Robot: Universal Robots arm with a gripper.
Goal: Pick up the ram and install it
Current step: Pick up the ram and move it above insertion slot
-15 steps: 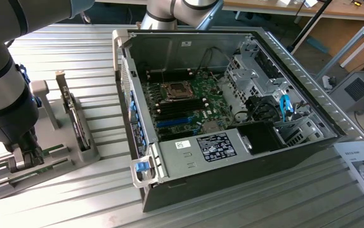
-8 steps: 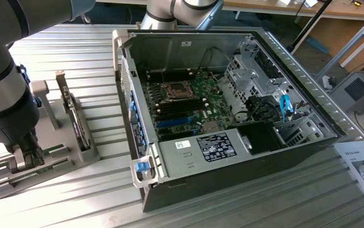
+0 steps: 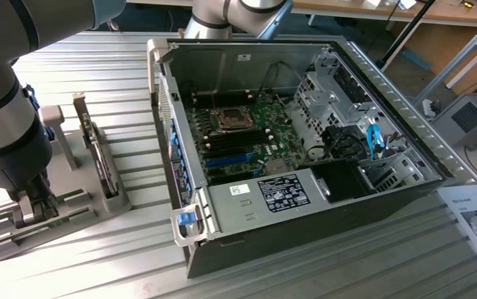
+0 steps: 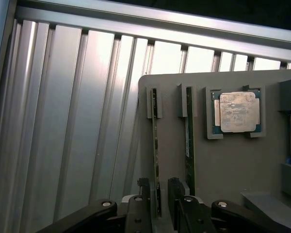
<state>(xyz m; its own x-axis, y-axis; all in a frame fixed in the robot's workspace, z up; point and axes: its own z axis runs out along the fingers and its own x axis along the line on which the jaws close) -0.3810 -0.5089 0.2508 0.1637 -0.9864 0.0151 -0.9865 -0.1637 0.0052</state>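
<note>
Wrist view: black pincer (image 4: pixel 158 184) open astride thin green ram (image 4: pixel 155 141), edge-up in grey slotted holder (image 4: pixel 233 165).

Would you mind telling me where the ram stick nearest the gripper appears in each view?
Exterior view: the ram lies in the gray holder at the exterior view's lower left, under the gripper.
Wrist view: the ram stands on edge between the fingers of the open gripper.
Shared landmark: the gray holder.

Grey rounded arm (image 3: pixel 2 81), seemingly black pincer (image 4: pixel 158 194)
</note>
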